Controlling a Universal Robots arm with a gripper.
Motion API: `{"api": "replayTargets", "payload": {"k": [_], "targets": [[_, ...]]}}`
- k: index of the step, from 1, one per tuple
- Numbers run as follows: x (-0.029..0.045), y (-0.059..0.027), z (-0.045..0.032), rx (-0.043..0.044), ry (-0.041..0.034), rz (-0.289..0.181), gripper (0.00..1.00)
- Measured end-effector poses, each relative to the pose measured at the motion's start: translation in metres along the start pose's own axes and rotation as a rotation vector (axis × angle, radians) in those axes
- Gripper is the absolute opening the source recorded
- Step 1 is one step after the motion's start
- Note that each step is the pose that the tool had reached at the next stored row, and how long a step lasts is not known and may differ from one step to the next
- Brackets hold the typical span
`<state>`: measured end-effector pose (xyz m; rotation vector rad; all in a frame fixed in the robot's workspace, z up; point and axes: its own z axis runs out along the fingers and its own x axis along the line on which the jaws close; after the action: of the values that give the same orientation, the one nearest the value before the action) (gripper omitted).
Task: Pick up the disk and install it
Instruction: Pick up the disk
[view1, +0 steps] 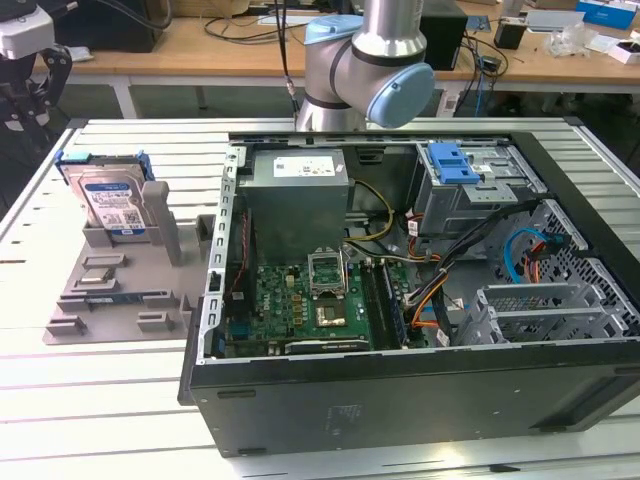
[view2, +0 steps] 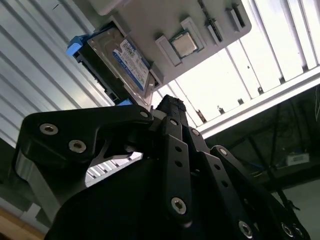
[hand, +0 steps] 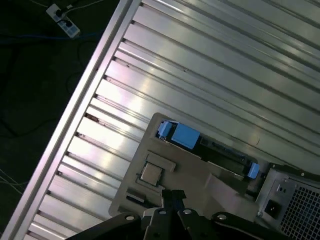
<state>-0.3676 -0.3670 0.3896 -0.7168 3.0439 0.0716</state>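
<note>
Setting: An open computer case (view1: 400, 400) is shown lying on a slatted metal counter (view1: 100, 410), with a grey holder (view1: 135, 275) set just beside it at the exterior view's left.
Disk: The disk (view1: 112, 200) is kept on edge in the grey holder, leaned back a little. It is not lifted and not in the case.
Facing: Its labelled face is turned toward the exterior camera, and its ends are framed by the blue carrier (hand: 184, 135).
Long axis: The long axis is judged to run level, across the exterior view and across the holder. The thin upper edge is presented upward.
Fingers: The gripper (view2: 172, 102) is seen in both wrist views with its fingers (hand: 167, 197) drawn together and nothing held between them.
Disk from fingers: In the second wrist view the disk is found out beyond the fingertips, clear of them. In the first wrist view the tips are placed over the holder, near the disk's upper edge, and no contact is made.
Neighbour: A processor chip (view2: 184, 44) is seated in the same holder, beside the disk.
Arm: The work is served by the single arm (view1: 370, 70), whose base is mounted behind the case.
</note>
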Motion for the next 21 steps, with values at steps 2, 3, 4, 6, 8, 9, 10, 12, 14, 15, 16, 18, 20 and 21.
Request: {"api": "replayTargets", "payload": {"k": [2, 3, 4, 6, 8, 9, 10, 12, 14, 15, 16, 18, 20, 21], "targets": [[0.0, 0.0, 0.0, -0.0007, 0.0014, -0.031, 0.11], [0.0, 0.0, 0.0, -0.001, 0.0017, -0.039, 0.11], [0.0, 0.0, 0.0, -0.0012, 0.0022, -0.051, 0.11], [0.0, 0.0, 0.0, -0.0022, 0.0039, -0.092, 0.11], [0.0, 0.0, 0.0, -0.0027, 0.0048, -0.115, 0.11], [0.0, 0.0, 0.0, -0.003, 0.0052, -0.124, 0.11], [0.0, 0.0, 0.0, -0.0032, 0.0056, -0.133, 0.11], [0.0, 0.0, 0.0, -0.0036, 0.0064, -0.152, 0.11], [0.0, 0.0, 0.0, -0.0041, 0.0072, -0.171, 0.11], [0.0, 0.0, 0.0, -0.0043, 0.0076, -0.182, 0.11], [0.0, 0.0, 0.0, -0.0046, 0.0081, -0.194, 0.11], [0.0, 0.0, 0.0, -0.0054, 0.0094, -0.227, 0.11], [0.0, 0.0, 0.0, -0.0061, 0.0107, -0.256, 0.11], [0.0, 0.0, 0.0, -0.0063, 0.0112, -0.267, 0.11]]}}
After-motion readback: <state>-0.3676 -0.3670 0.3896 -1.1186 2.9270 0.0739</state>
